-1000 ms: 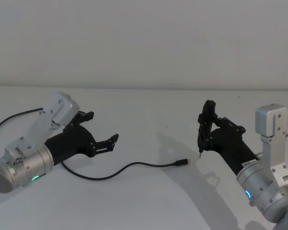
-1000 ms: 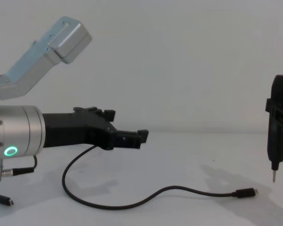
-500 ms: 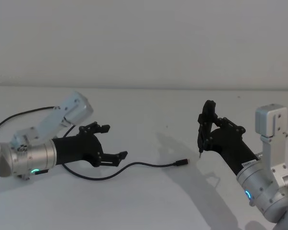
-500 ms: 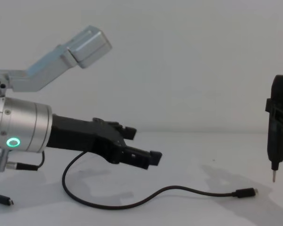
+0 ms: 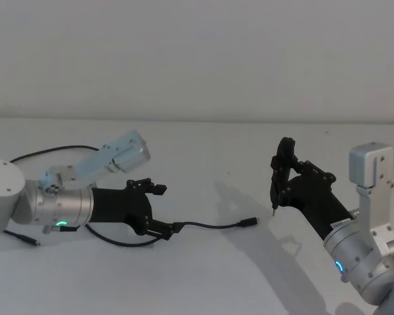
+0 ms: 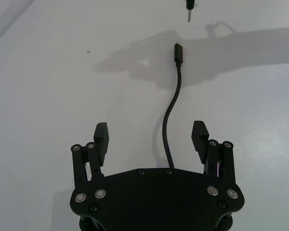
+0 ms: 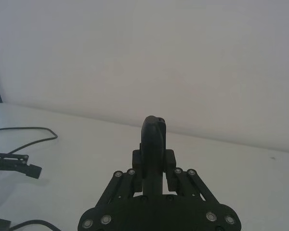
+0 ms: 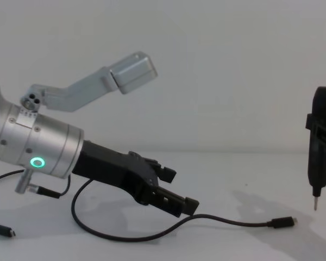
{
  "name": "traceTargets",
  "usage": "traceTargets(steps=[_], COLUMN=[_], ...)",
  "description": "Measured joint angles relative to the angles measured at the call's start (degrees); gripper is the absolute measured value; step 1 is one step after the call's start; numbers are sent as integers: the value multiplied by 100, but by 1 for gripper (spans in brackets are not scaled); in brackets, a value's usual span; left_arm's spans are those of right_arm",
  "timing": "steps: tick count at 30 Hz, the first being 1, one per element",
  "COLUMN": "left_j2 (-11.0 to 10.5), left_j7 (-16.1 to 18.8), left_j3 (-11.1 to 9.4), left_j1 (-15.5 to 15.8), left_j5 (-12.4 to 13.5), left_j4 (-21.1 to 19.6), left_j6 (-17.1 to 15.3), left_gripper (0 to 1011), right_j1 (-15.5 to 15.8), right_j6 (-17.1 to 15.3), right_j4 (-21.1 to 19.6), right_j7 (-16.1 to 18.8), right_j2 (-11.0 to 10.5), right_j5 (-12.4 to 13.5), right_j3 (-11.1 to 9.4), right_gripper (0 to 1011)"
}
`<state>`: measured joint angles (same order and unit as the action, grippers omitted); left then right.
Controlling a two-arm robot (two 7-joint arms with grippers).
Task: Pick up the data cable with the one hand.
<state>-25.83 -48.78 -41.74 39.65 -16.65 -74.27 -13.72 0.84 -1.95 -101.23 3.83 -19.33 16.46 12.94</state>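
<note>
- Your left gripper hangs low over the white table, its two fingers spread wide and holding nothing.
- The data cable lies flat on the table in front of that gripper. In the left wrist view it runs between the open fingers and passes under the palm.
- From the chest view, the lower finger sits just beside the cable. You cannot tell from here whether it touches it.
- By this showing the reach looks nearly done. The grasp itself is not yet made and the lift is all still ahead.
- To finish, you would need to bring the fingers together on the cable and raise it off the table.
- The cable is long, thin and black. It sweeps in a loose curve from under the left arm out toward the middle of the table.
- It ends in a small black plug with a metal tip, lying free and well clear of the fingers.
- It looks limp, so expect the loose end to sag and trail once lifted.
- Your right gripper waits off to the right, clamped on a slim black pen-shaped tool whose tip points down, above and just beyond the plug.
</note>
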Motion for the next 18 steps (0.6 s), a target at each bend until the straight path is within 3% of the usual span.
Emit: traceTargets(steps=[9, 18], left_j2=[221, 373], left_j7=[20, -67], left_j3=[-215, -346], left_j1=[229, 366], left_j5=[142, 126], left_j4=[435, 721], left_j6=[47, 35], left_gripper=[1004, 1004], right_j1=[0, 0], right_j6=[0, 0], right_j4=[0, 0], right_j7=[0, 0], right_j2=[0, 0], right_j5=[0, 0], right_j3=[0, 0], right_gripper=[274, 274])
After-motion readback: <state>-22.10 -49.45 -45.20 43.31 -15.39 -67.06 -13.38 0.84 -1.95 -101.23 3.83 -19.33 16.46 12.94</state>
